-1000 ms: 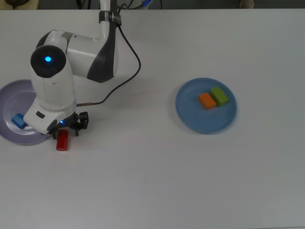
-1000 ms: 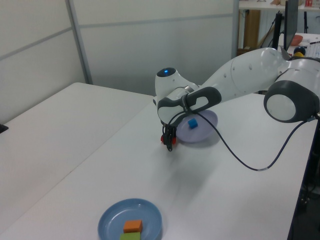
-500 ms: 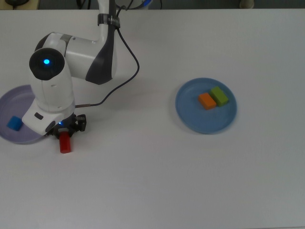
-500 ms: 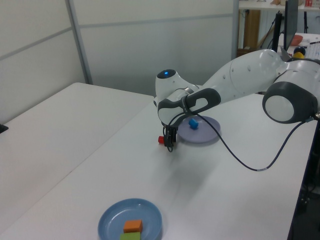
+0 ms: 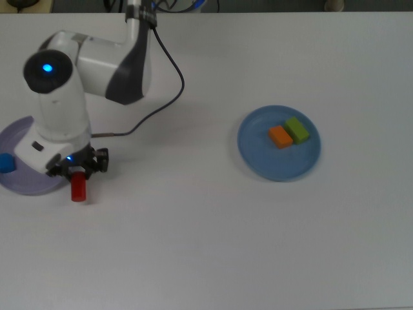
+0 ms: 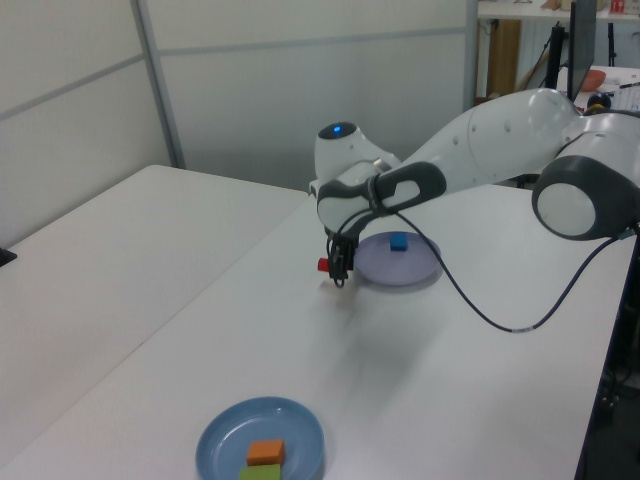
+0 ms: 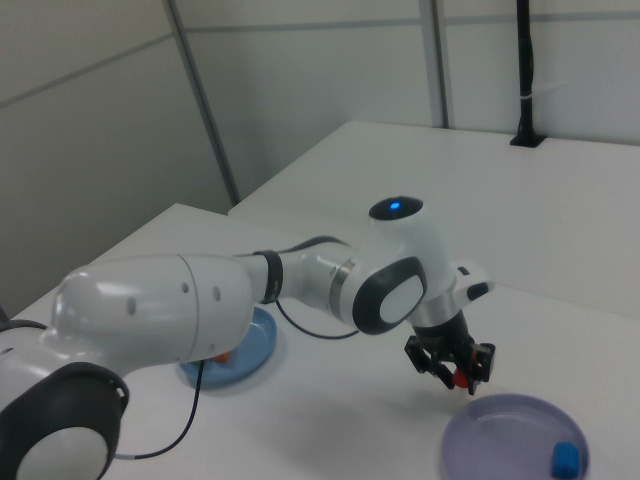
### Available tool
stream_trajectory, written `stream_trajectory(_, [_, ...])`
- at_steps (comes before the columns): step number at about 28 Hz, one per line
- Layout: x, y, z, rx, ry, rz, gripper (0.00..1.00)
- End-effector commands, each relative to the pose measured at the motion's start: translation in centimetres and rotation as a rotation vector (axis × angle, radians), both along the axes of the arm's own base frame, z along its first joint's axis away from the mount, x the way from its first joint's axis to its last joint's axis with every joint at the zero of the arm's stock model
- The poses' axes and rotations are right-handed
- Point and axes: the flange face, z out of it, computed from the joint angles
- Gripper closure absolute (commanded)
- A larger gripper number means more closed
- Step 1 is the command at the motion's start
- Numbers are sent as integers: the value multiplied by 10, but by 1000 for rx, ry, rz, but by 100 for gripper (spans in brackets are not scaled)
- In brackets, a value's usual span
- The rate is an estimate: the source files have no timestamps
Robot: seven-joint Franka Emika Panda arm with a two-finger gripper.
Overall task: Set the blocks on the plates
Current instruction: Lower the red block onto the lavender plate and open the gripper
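Note:
My gripper is shut on the red block, just off the top view's right edge of the lavender plate. The right view shows the red block between the fingers, beside the lavender plate. A blue cube lies on that plate, near its far left rim in the top view. The blue plate on the top view's right carries the orange block and the green block side by side.
The arm's black cable loops over the white table between the arm and the blue plate. In the left view a gap separates this table from another white one on the left view's left.
The gripper and the red block have shifted toward the top view's left and risen in the left view. The blue cube slid across the lavender plate toward the top view's left rim.

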Motion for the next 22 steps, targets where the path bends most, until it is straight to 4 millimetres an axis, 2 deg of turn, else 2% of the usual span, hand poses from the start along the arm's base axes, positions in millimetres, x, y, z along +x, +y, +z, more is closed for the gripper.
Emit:
stream_trajectory(1, [-28,-28,54,59,12,-35,100])
stream_trajectory(7, [-53,-76,58,61,67,-62,100])
stream_trajectory(10, [-70,-101,42,59,116,-76,100])
stream_trajectory(15, [-83,-105,17,76,172,-95,100])
stream_trajectory(17, [-84,-102,13,82,179,-118,100])
stream_trajectory(19, [-84,-102,13,92,175,-171,92])
stream_trajectory(20, [-82,-100,15,110,159,-225,81])
stream_trajectory(22, [-82,-99,15,124,154,-246,74])
